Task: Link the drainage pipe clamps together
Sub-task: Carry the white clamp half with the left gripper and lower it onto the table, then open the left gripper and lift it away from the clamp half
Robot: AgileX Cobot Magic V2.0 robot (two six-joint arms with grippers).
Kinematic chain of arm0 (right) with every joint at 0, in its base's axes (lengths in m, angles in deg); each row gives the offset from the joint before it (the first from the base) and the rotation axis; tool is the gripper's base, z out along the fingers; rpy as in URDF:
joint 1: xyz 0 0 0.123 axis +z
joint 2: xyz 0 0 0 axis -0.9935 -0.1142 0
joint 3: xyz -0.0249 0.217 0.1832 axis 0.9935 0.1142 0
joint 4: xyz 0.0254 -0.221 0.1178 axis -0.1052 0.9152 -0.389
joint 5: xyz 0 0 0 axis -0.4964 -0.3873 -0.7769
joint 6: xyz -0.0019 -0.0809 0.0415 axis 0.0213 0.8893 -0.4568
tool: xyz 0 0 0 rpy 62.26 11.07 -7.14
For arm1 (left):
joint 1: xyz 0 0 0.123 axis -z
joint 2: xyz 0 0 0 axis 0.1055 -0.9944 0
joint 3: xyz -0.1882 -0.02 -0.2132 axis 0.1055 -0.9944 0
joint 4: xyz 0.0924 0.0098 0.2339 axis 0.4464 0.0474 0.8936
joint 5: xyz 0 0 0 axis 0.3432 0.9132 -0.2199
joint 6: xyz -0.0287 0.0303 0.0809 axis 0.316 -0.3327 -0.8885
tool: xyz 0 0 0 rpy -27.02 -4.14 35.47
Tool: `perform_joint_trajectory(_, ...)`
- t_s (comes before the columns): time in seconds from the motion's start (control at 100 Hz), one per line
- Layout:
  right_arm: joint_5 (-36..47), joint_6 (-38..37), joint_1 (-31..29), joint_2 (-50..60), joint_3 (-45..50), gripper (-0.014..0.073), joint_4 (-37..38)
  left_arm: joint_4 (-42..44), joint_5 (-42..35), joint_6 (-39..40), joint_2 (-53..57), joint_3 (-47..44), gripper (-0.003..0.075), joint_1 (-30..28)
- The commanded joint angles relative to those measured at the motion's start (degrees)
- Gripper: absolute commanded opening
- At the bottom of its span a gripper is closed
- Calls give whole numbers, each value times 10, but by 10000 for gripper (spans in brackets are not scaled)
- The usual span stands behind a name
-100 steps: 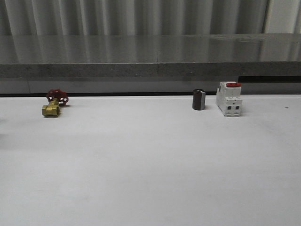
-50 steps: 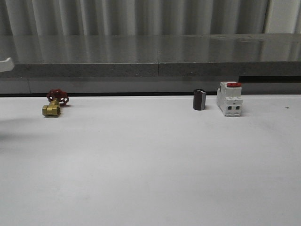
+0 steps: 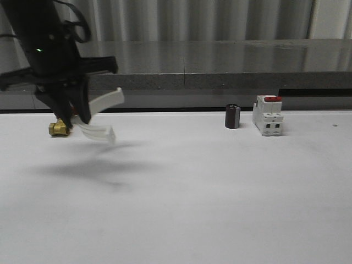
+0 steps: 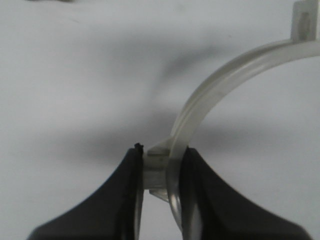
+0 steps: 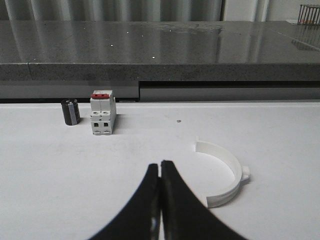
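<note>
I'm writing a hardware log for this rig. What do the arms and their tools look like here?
The left arm is black and bulky, with a black cable looping beside it and a small green light on its body. The left tool has smooth, matte black fingers that curve and taper to narrow tips. The right tool has the same black, tapering, curved fingers.

White table (image 3: 192, 209) bears valve (image 3: 58, 129), cylinder (image 3: 232, 116), breaker (image 3: 268, 115), clamp (image 5: 225, 173).

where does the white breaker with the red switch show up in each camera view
Front view: the breaker stands at the table's far edge, right of centre.
Left wrist view: I don't see it here.
Right wrist view: the breaker stands far back on the table, beyond the shut right gripper.
Shared landmark: the dark cylinder stands just beside it.
</note>
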Motion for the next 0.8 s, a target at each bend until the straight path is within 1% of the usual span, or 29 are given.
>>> perform_joint_trajectory(0.0, 44, 5, 0, 11, -9, -68, 2, -46, -27, 14, 5, 16, -20, 24)
perform_joint_trajectory(0.21, 44, 5, 0, 11, -9, -68, 2, -56, -52, 18, -42, 17, -20, 56)
perform_joint_trajectory(0.34, 44, 5, 0, 11, -9, -68, 2, -57, -51, 18, -53, 18, -17, 58)
perform_joint_trajectory(0.39, 44, 5, 0, 11, -9, -68, 2, -57, -51, 16, -53, 18, 0, 58)
perform_joint_trajectory(0.46, 44, 5, 0, 11, -9, -68, 2, -57, -46, 7, -53, 20, 71, 58)
perform_joint_trajectory(0.53, 44, 5, 0, 11, -9, -68, 2, -57, -35, -13, -53, 29, 183, 58)
perform_joint_trajectory(0.58, 44, 5, 0, 11, -9, -68, 2, -57, -32, -15, -53, 37, 295, 58)
perform_joint_trajectory(0.6, 44, 5, 0, 11, -9, -68, 2, -57, -32, -15, -53, 40, 326, 58)
perform_joint_trajectory(0.65, 44, 5, 0, 11, -9, -68, 2, -57, -28, -15, -53, 55, 447, 58)
perform_joint_trajectory(0.7, 44, 5, 0, 11, -9, -68, 2, -57, -21, -15, -53, 70, 529, 58)
perform_joint_trajectory(0.75, 44, 5, 0, 11, -9, -68, 2, -55, -12, -15, -53, 89, 564, 58)
perform_joint_trajectory(0.79, 44, 5, 0, 11, -9, -68, 2, -51, -5, -16, -52, 104, 565, 58)
